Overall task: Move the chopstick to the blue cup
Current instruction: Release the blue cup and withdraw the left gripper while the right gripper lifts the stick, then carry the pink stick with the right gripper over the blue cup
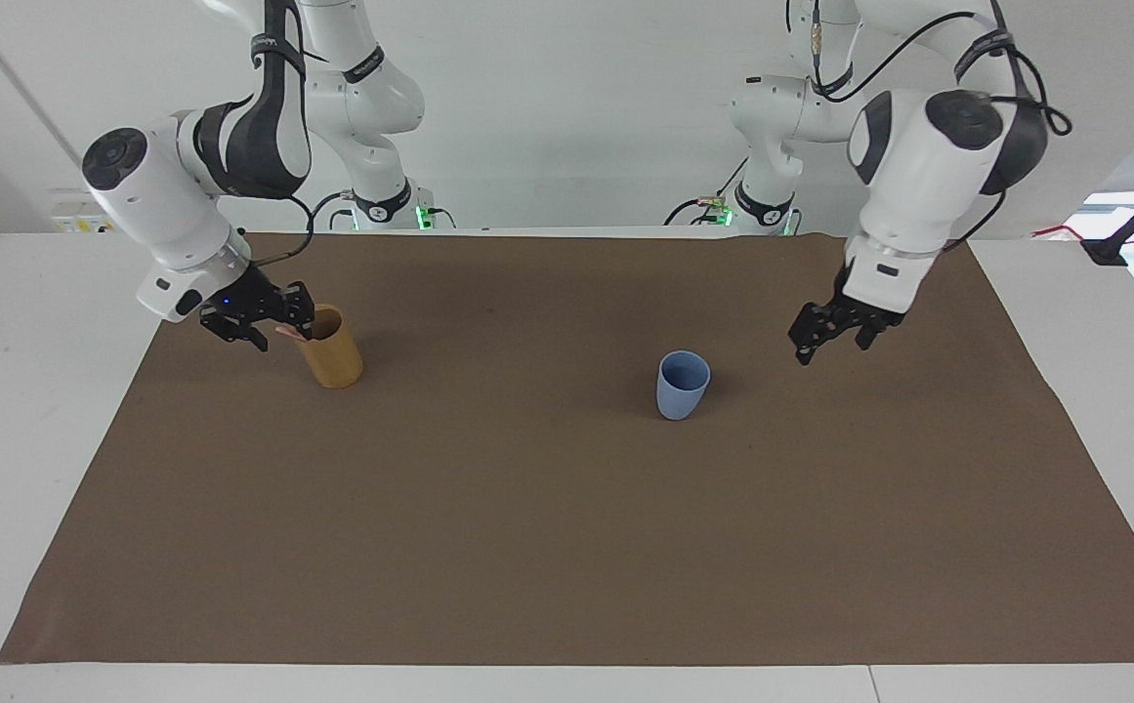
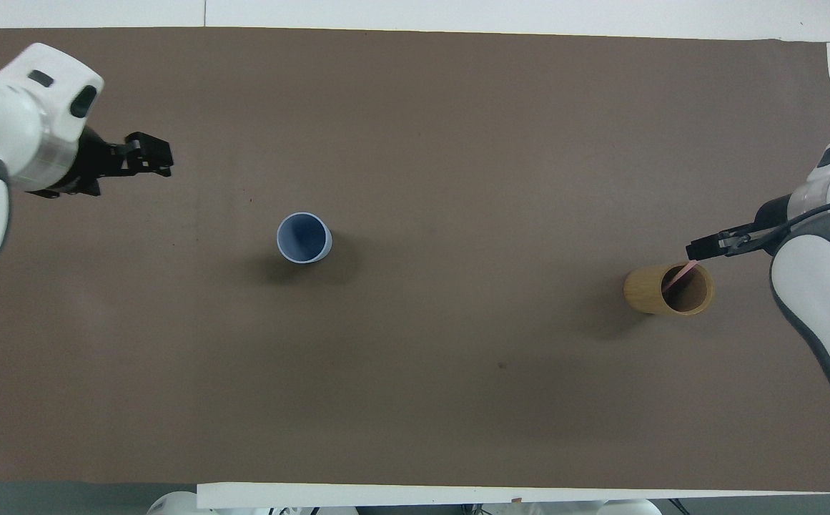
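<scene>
Jaws on the left gripper (image 1: 828, 342) stand open and hold nothing. It hangs over bare mat, at about ten o'clock from the blue cup (image 2: 304, 237) in the overhead view.

Right gripper (image 2: 702, 249) sits right at the upper end of the chopstick (image 2: 678, 277), at about one o'clock from the rim of the tan cup (image 2: 647, 290) in that same view. It has not yet closed on the stick.

The chopstick stands leaning inside the tan cup, with its pink top poking just above the rim toward the right gripper. The tan cup stands upright at about three o'clock from the blue cup in the overhead view, well apart from it. The blue cup is upright too, with nothing seen inside it.

Handling, as a judgement:
- The chopstick looks light, thin and stiff, and probably smooth enough to swivel or slide in a loose pinch.
- The exposed top is the only place to take hold of it.
- Lifting it straight up along its lean should keep it from tipping the cup.

Count:
- one chopstick
- one blue cup
- one tan cup
- two grippers
- one brown mat (image 1: 527, 537)
</scene>
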`<state>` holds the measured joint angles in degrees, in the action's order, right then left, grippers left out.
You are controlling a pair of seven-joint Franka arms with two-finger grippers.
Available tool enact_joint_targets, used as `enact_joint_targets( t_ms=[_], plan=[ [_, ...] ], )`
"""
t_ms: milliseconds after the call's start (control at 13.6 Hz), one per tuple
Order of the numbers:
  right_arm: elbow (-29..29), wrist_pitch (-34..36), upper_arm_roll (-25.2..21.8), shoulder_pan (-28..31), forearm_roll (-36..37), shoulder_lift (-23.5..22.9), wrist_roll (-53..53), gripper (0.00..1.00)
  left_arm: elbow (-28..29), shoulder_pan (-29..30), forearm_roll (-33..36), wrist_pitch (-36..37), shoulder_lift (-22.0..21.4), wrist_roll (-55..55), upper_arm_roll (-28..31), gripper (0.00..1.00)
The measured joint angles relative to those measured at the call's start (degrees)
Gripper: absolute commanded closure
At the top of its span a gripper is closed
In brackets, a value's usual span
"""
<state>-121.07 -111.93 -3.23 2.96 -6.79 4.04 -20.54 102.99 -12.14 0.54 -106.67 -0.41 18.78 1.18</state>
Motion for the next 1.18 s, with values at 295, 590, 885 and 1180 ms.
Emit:
enact_joint_targets(
  t_ms=[295,590,885,1180],
  plan=[
    [0.6,1.8,0.0,-0.1,0.0,0.0,0.0,0.65,-2.9,9.0,0.0,5.5,-1.6,-14.2,0.2,0.0],
    [0.7,1.8,0.0,-0.1,0.0,0.0,0.0,0.9,-5.2,11.3,0.0,8.1,-1.8,-16.5,0.0,0.0],
    [1.0,2.2,0.0,-0.1,0.0,0.1,0.0,1.0,-5.2,11.0,0.0,8.1,-1.8,-16.5,-0.6,0.0],
    [9.4,11.8,0.5,-0.2,2.1,0.7,-0.2,1.0,-5.2,11.1,0.0,8.2,-1.8,-16.5,-0.5,0.0]
  ],
)
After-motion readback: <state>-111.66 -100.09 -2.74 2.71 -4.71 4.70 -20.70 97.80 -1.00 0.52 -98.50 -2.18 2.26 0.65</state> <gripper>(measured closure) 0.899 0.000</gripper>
